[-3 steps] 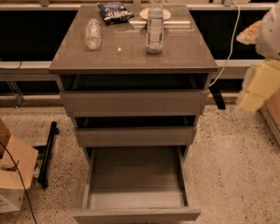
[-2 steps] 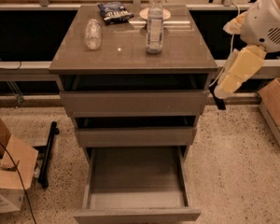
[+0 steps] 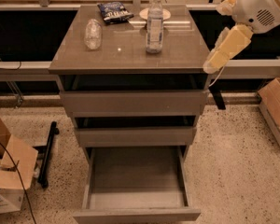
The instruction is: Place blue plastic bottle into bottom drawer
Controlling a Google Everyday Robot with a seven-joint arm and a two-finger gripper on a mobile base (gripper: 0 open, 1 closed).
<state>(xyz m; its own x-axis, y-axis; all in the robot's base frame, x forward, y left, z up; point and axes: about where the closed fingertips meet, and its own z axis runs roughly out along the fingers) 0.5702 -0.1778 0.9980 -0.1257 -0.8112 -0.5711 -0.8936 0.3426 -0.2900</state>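
The blue plastic bottle (image 3: 154, 22) stands upright on the cabinet top, right of centre, with a white cap and a pale label. The bottom drawer (image 3: 136, 214) is pulled out toward me and holds nothing. The two drawers above it stand slightly ajar. My arm (image 3: 228, 45) reaches in from the upper right, cream-coloured. My gripper (image 3: 217, 98) hangs below it, cream-coloured too, just off the cabinet's right side above the height of the top drawer. It is right of and below the bottle, apart from it, and holds nothing that I can see.
A stubby clear bottle (image 3: 93, 33) lies on the cabinet top at the left. A dark blue snack bag (image 3: 114, 11) and a plate (image 3: 164, 14) sit at the back. Cardboard boxes stand on the floor at the left (image 3: 9, 171) and right (image 3: 276, 107). A black bar (image 3: 47, 153) lies left of the drawer.
My arm has swung left and up, from out at the right to close beside the cabinet's right edge. The bottle and drawers have not moved.
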